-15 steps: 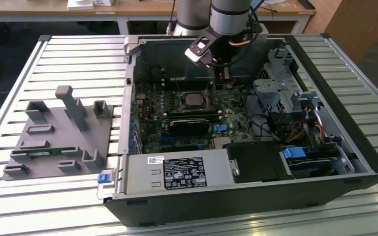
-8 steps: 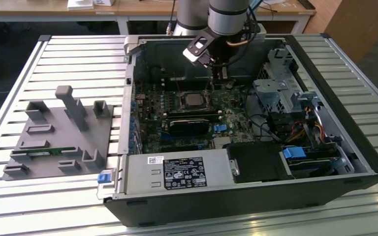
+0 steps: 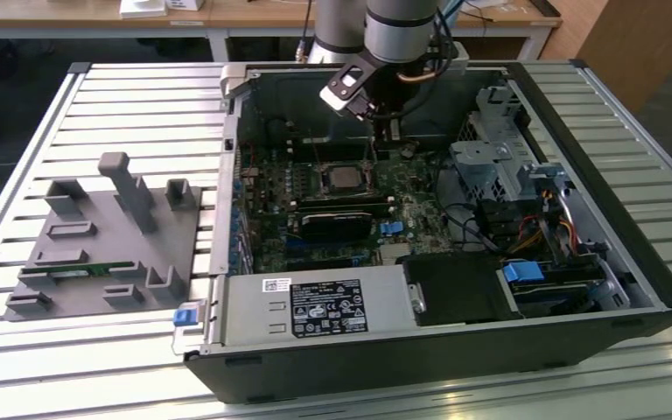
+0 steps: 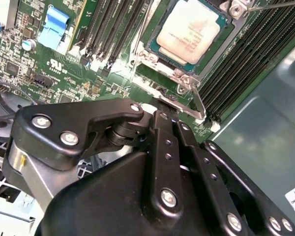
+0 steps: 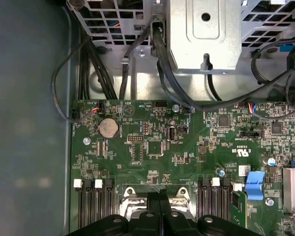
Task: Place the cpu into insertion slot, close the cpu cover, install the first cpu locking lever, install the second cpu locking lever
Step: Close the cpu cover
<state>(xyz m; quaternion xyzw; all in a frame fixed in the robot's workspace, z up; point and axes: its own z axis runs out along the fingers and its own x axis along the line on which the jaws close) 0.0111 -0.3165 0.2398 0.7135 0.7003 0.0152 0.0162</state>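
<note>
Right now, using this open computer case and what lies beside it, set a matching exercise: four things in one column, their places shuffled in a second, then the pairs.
Things
1. dull silver square cpu
2. round silver coin cell
3. grey moulded fixture block
4. blue plastic clip

Places
A. on the slatted metal table, outside the black case
B. seated in the silvery-framed insertion slot
C. beside the long black memory slots
D. flat on the green circuit board, near the black cables

Pairs: 1-B, 2-D, 3-A, 4-C
</note>
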